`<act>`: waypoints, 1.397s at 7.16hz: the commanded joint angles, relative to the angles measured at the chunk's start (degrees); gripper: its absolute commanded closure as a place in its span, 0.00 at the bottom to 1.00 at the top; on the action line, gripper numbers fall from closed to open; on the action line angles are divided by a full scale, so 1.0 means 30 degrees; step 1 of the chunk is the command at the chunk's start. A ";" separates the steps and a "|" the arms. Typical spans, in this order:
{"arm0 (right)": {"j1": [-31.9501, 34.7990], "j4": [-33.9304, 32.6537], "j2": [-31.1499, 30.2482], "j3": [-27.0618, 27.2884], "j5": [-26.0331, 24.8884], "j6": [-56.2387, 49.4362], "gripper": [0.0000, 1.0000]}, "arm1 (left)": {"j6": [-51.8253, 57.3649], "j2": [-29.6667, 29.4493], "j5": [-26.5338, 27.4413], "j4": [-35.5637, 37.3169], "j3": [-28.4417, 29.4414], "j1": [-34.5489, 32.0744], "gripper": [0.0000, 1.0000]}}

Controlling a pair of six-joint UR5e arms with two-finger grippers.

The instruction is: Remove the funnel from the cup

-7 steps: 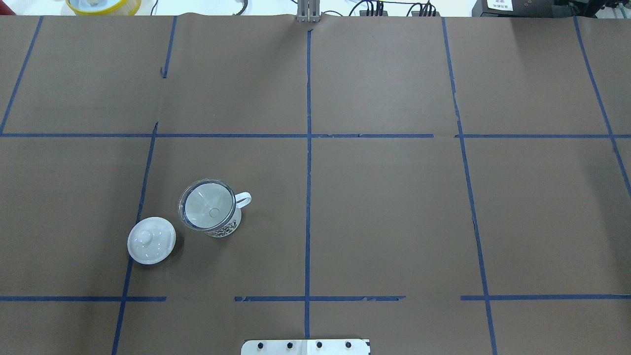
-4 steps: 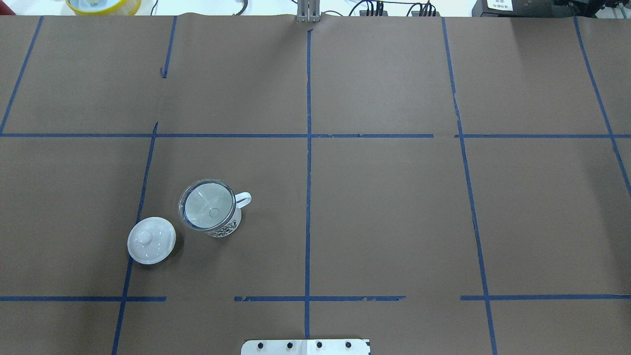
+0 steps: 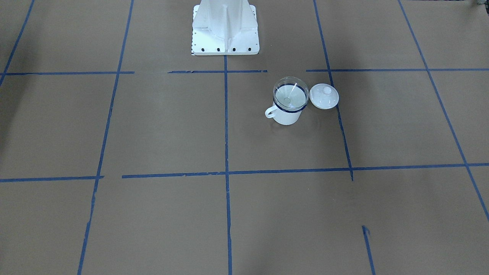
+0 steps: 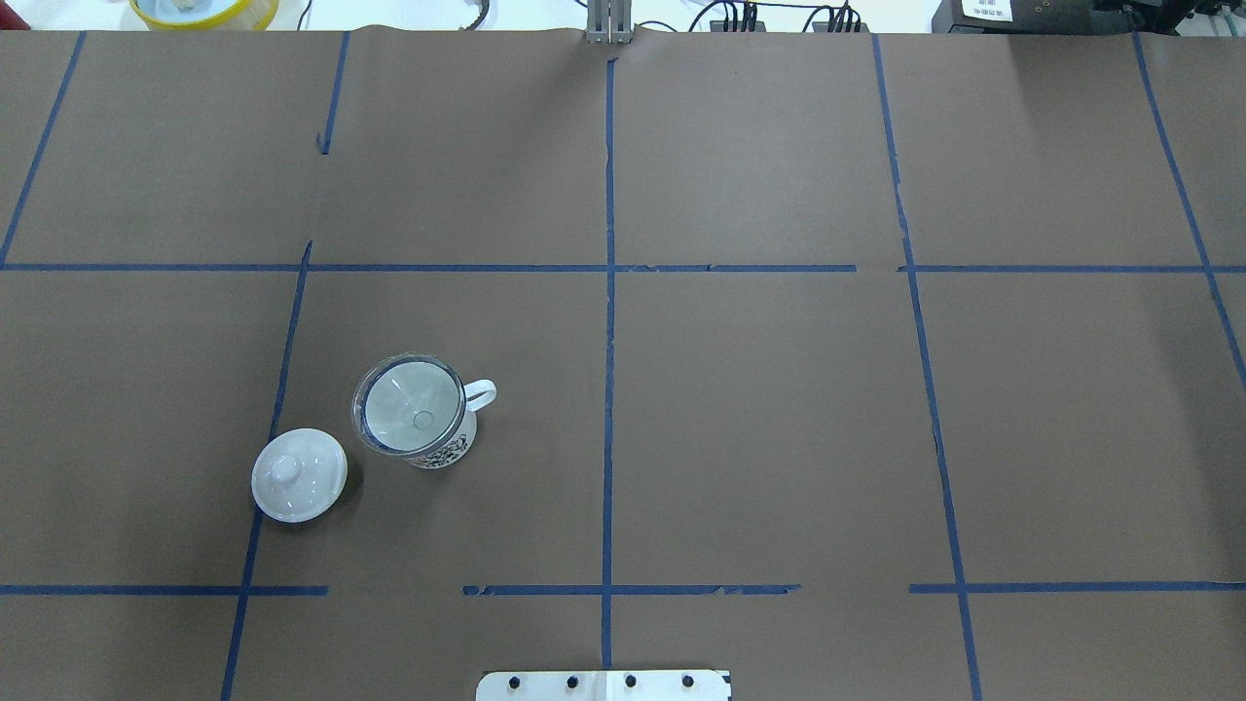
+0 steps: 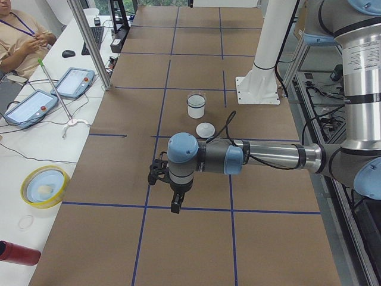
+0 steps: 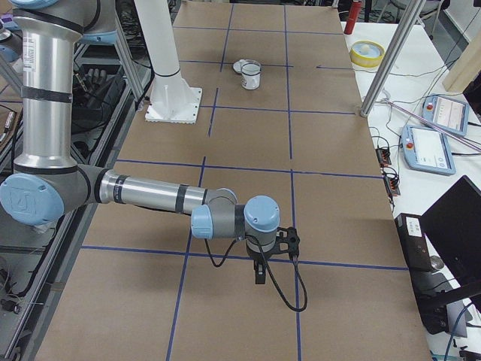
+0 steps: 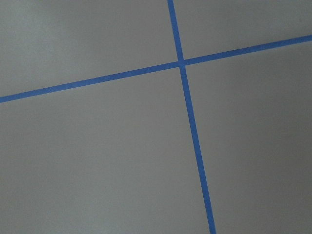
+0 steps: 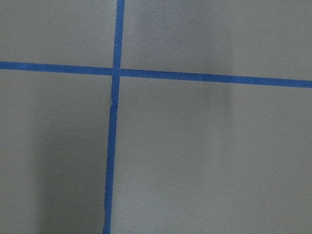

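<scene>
Funnel [image 4: 409,407] sits bowl-up in the cup [image 4: 446,454], lower left of the overhead view, with its clear rim over the mug's blue edge and the cup handle poking toward frame right. Down-left of the cup, near but apart, lies a white knobbed lid [image 4: 299,475]. Everything rests on the brown surface [image 4: 779,409], gridded with blue tape [image 4: 608,389]. Left hand [image 5: 176,207] hangs low at the centre of the left side view, well apart from the cup. Right hand [image 6: 259,277] hovers low-centre in the right side view, far from it. Wide or narrow? Cannot tell for either hand
</scene>
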 commanded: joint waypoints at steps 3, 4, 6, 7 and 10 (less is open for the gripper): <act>0.0000 0.0000 -0.0001 0.0000 0.0000 0.0000 0.00 | -0.2774 -0.1220 -0.1941 -0.5010 0.0554 0.0048 0.00; 0.0000 0.0000 -0.0001 0.0000 0.0000 0.0000 0.00 | -0.4139 -0.1276 -0.2740 -0.6669 0.0466 0.1267 0.00; 0.0000 0.0000 -0.0001 0.0000 0.0000 0.0000 0.00 | -1.1642 -0.1452 -0.1181 -0.6861 -0.1803 0.5854 0.00; 0.0000 0.0000 -0.0001 0.0000 0.0000 0.0000 0.00 | -1.6149 -0.1511 0.1096 -0.6803 -0.3386 0.8779 0.00; 0.0000 0.0000 -0.0001 0.0029 0.0000 0.0000 0.00 | -2.4437 -0.8008 0.4562 -0.1222 -0.3696 1.5002 0.00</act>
